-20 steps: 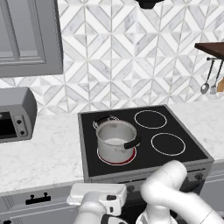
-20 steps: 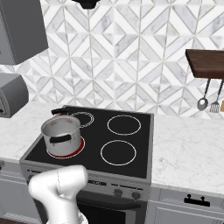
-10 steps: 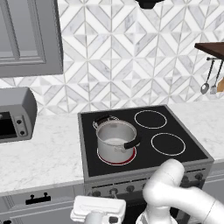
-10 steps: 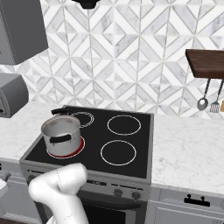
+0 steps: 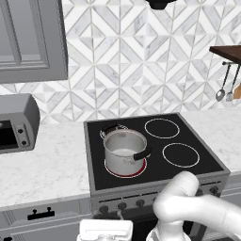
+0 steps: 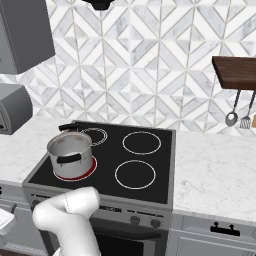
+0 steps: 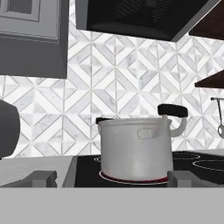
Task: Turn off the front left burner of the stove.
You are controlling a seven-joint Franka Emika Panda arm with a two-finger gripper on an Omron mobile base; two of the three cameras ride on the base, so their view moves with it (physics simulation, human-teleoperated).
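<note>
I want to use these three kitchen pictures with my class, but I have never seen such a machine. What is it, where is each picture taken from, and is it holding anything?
It is a white robot arm on a base that can drive, in a computer-drawn kitchen. Two cameras on the base look over the arm from its left and right. The third sits on the hand, low in front of the stove. A steel pot stands on the red-glowing front left burner. A toaster oven sits on the counter beside the stove. The gripper is open, holding nothing, near the knobs.

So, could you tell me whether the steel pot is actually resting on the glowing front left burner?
Touching: in the hand view the steel pot sits flat on the red front left burner.
</note>
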